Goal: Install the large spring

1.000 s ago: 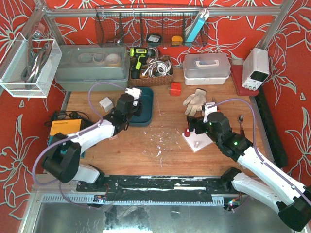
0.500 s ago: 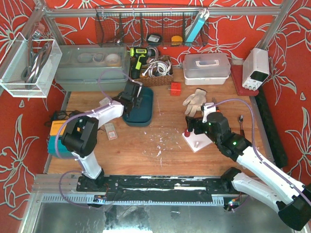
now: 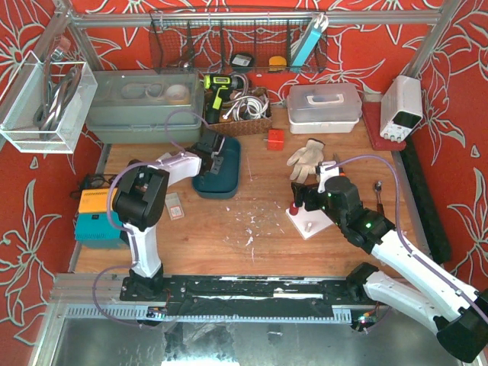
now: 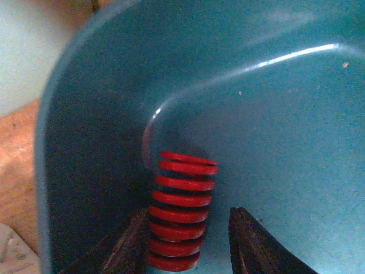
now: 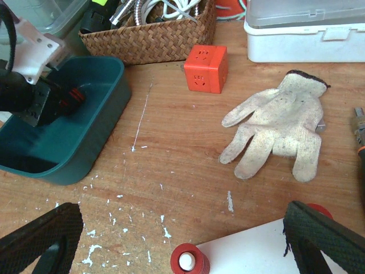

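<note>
The large red spring point(image 4: 182, 211) lies on its side in a corner of the teal bin point(image 4: 274, 114). My left gripper point(image 4: 188, 245) is open around it, one finger close against its left side and a gap on the right. In the top view the left gripper point(image 3: 210, 156) is down inside the bin point(image 3: 229, 179). It also shows in the right wrist view point(image 5: 54, 100). My right gripper point(image 5: 182, 228) is wide open and empty over the white plate point(image 5: 256, 251). A small red spring point(image 5: 190, 261) sits on a white peg at the plate's corner.
An orange cube point(image 3: 275, 139) and a work glove point(image 3: 306, 156) lie behind the plate point(image 3: 313, 223). A wicker basket point(image 3: 240, 114), a white lidded box point(image 3: 324, 103) and a grey tub point(image 3: 145, 103) line the back. A power supply point(image 3: 402, 107) stands at the right.
My left arm has lowered its gripper into the bin around the spring. The right arm has not moved.
</note>
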